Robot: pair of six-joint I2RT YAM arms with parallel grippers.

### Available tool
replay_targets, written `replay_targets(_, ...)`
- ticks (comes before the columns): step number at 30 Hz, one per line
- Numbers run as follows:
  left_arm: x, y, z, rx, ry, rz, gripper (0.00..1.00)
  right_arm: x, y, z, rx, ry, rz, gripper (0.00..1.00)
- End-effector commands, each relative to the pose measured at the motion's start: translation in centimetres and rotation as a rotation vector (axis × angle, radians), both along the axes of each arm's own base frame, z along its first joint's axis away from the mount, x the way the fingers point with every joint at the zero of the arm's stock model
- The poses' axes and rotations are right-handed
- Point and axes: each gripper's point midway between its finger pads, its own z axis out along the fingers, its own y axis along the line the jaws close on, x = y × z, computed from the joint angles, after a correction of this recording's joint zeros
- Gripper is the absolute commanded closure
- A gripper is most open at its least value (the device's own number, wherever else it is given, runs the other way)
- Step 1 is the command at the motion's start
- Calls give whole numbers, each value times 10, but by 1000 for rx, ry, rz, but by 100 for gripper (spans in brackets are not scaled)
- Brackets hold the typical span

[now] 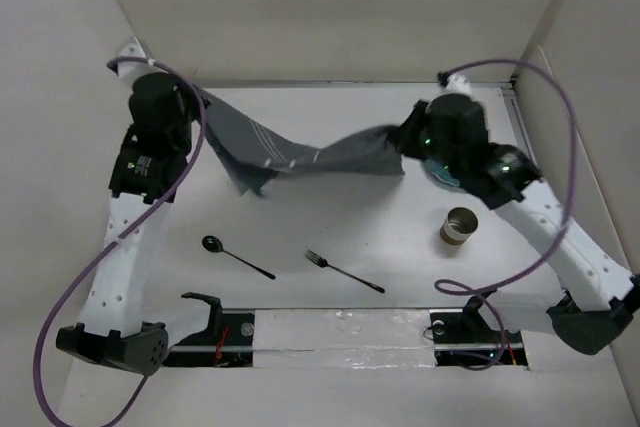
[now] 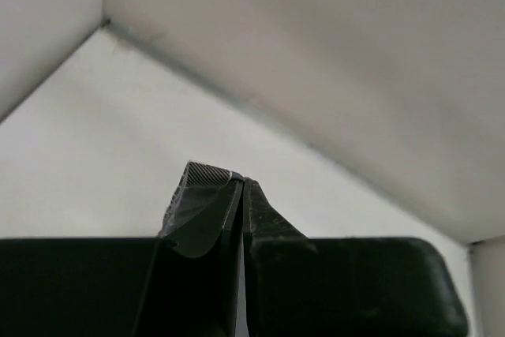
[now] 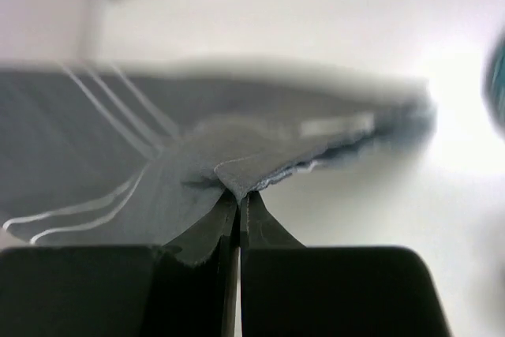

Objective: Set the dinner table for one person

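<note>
The dark grey placemat (image 1: pixel 300 154) with white stripes hangs stretched between my two grippers above the white dinner table (image 1: pixel 330 222). My left gripper (image 1: pixel 203 105) is shut on its left corner; the left wrist view shows the jaws (image 2: pixel 241 183) pinching a tip of cloth (image 2: pixel 205 174). My right gripper (image 1: pixel 398 137) is shut on the right edge; the right wrist view shows the jaws (image 3: pixel 239 195) closed on the cloth (image 3: pixel 118 163). A black spoon (image 1: pixel 236 256) and a black fork (image 1: pixel 343 271) lie on the table near the front.
A brown cup (image 1: pixel 459 226) stands at the right under my right arm. A blue dish (image 1: pixel 446 180) is mostly hidden beneath the right wrist and shows as a teal blur in the right wrist view (image 3: pixel 497 76). White walls enclose the table on three sides.
</note>
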Motion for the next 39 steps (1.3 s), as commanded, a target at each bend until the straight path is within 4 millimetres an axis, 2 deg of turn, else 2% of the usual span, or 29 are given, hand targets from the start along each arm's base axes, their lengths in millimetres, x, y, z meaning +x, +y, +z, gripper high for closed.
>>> replay_targets(1, -22, 14, 118, 3, -273, 25, 100, -7, -53, 88, -89, -195, -61, 100)
replay_targets(2, -25, 15, 132, -1, -298, 26, 100, -6, -63, 106, -78, -229, -81, 100)
replay_targets(3, -33, 16, 157, -11, -350, 26, 100, -12, -71, 142, -40, -300, -90, 100)
replay_targets(6, -44, 14, 187, -35, -423, 6, 100, -12, -81, 181, -14, -378, -74, 100)
replay_targets(7, -42, 11, 188, -38, -429, -7, 100, -14, -86, 201, 5, -424, -80, 100)
replay_targets(10, -26, 8, 174, -39, -395, -11, 100, 10, -88, 201, 3, -427, -81, 100)
replay_targets(12, -8, 5, 151, -29, -351, -7, 100, 34, -81, 195, 19, -426, -54, 100)
replay_targets(14, 5, 8, 138, -28, -322, -7, 100, 58, -88, 182, 24, -402, -65, 100)
replay_targets(15, 27, 7, 117, -23, -286, -7, 100, 93, -84, 166, 29, -372, -61, 100)
replay_targets(17, 36, 8, 111, -19, -274, -3, 100, 103, -83, 167, 45, -373, -40, 100)
replay_targets(19, 66, 7, 94, 11, -222, 4, 100, 137, -79, 152, 58, -344, -32, 100)
replay_targets(20, 77, 16, 90, 10, -206, 21, 100, 143, -76, 166, 72, -376, -27, 100)
replay_targets(21, 99, 20, 79, -7, -174, 14, 100, 152, -75, 167, 91, -372, -18, 100)
replay_targets(22, 109, 11, 81, -72, -183, -60, 100, 175, -67, 149, 93, -330, -5, 100)
replay_targets(23, 118, 13, 77, -100, -175, -80, 100, 182, -69, 150, 101, -324, -11, 100)
replay_targets(24, 132, 23, 81, -126, -183, -78, 100, 182, -67, 179, 128, -387, -3, 100)
replay_targets(25, 136, 20, 86, -146, -193, -113, 100, 201, -67, 167, 132, -364, -6, 100)
replay_targets(27, 139, 18, 106, -191, -230, -170, 100, 204, -67, 181, 169, -386, 7, 100)
replay_targets(28, 139, 27, 112, -205, -246, -165, 100, 203, -74, 198, 187, -429, 1, 100)
replay_targets(30, 136, 28, 118, -256, -265, -216, 100, 203, -83, 209, 227, -455, 11, 100)
replay_targets(31, 133, 32, 119, -262, -271, -217, 100, 209, -86, 194, 227, -422, 11, 100)
replay_targets(32, 131, 36, 117, -262, -269, -215, 100, 200, -86, 204, 233, -448, 20, 100)
replay_targets(33, 124, 33, 98, -257, -232, -226, 100, 199, -91, 190, 213, -424, 22, 100)
replay_targets(34, 124, 33, 98, -257, -231, -227, 100, 208, -90, 162, 208, -357, 16, 100)
replay_targets(35, 120, 32, 89, -253, -214, -231, 100, 207, -90, 147, 198, -329, 15, 100)
replay_targets(36, 113, 30, 63, -243, -168, -232, 100, 200, -89, 144, 196, -330, 30, 100)
replay_targets(37, 110, 30, 45, -242, -135, -229, 100, 199, -91, 128, 196, -296, 35, 100)
replay_targets(38, 103, 29, 32, -240, -115, -228, 100, 203, -89, 81, 192, -212, 38, 100)
replay_targets(39, 91, 28, -2, -241, -61, -220, 100, 191, -87, 74, 200, -205, 50, 100)
